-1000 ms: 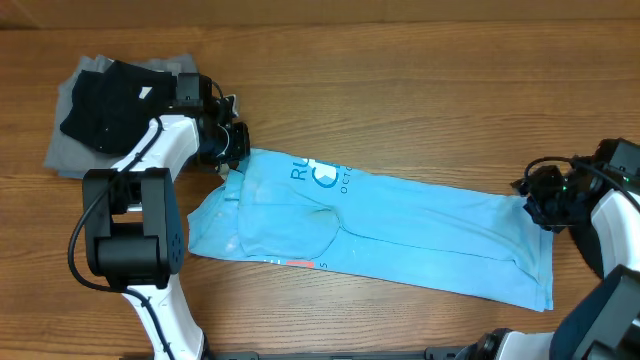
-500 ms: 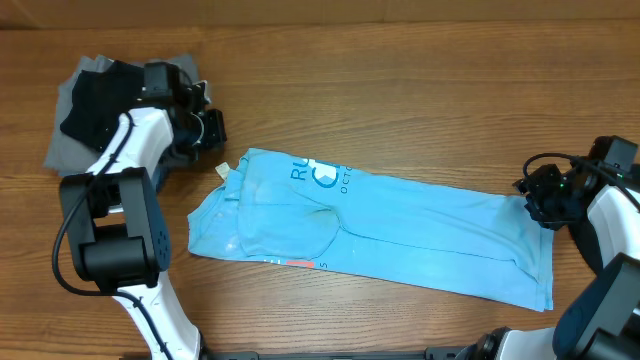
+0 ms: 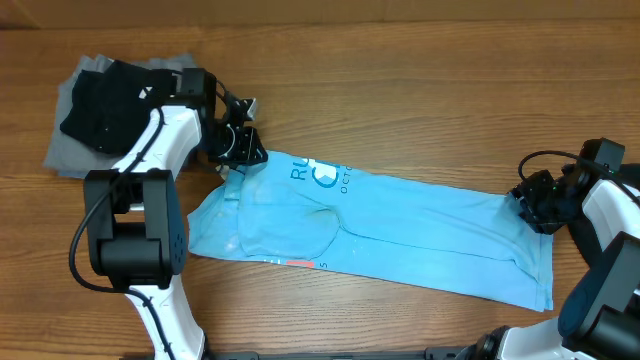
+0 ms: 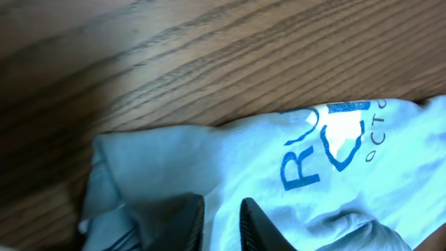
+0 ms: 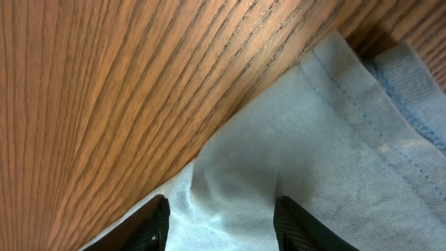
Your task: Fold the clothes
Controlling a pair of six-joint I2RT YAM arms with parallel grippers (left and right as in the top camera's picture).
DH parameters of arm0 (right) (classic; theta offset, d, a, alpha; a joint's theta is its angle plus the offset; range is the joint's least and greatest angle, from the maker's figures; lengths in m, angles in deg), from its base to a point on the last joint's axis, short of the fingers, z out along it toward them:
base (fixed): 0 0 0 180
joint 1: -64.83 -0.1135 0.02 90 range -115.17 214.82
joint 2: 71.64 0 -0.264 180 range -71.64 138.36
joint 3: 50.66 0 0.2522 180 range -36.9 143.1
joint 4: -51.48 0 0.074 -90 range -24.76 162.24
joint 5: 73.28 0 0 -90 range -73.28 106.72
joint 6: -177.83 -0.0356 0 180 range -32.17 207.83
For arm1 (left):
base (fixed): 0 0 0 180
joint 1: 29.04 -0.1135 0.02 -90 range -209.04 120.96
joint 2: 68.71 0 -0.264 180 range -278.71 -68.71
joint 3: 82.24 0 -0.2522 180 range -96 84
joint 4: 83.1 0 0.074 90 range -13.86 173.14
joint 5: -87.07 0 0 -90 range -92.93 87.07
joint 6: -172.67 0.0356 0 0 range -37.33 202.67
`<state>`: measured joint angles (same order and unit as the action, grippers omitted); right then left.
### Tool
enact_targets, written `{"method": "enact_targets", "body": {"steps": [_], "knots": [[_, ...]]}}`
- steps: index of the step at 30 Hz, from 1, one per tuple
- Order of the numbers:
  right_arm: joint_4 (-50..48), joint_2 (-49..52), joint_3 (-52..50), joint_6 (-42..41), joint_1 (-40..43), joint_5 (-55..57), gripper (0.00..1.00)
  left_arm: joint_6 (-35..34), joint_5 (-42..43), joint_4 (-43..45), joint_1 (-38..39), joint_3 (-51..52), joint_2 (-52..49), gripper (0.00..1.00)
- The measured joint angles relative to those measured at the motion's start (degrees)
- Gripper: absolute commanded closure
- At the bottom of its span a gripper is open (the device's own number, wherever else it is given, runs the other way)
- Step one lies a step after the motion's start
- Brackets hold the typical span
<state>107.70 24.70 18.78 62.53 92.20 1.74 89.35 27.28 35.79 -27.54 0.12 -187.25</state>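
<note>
Light blue shirt [image 3: 400,225] lies as long narrow strip across centre of overhead frame. Left gripper [image 3: 243,158] at strip's upper-left end, fingers nearly together over cloth; cannot tell whether pinching. Right gripper [image 3: 535,205] at right end, fingers apart astride hem. Step judged: taking hold of both ends. Next move needs secure corner grips, then one end carried over other.

The shirt [image 3: 400,230] lies across the bench [image 3: 420,90]. A stack of clothes [image 3: 100,115] sits far left. The left tool [image 3: 243,155] and the right tool [image 3: 530,203] are at the shirt's ends.
</note>
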Motion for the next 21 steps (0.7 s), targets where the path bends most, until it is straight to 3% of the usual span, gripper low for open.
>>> {"method": "enact_targets", "body": {"steps": [1,3,7,15,21], "knots": [[0.0,0.0,0.0,0.0,0.0,0.2,0.48,0.0,0.0,-0.2,0.1,0.1,0.0,0.68],[0.1,0.0,0.0,0.0,0.0,0.5,0.47,0.4,-0.8,-1.9,0.3,0.2,0.0,0.41],[0.4,0.1,0.0,0.0,0.0,1.1,0.47,0.8,-3.7,-3.7,0.1,0.3,0.0,0.35],[0.4,0.3,0.0,0.0,0.0,1.5,0.47,-0.7,-0.9,-3.6,-7.3,0.3,0.0,0.49],[0.0,0.4,0.0,0.0,0.0,1.5,0.47,-0.5,0.9,-4.4,-3.9,2.2,0.0,0.53]]}}
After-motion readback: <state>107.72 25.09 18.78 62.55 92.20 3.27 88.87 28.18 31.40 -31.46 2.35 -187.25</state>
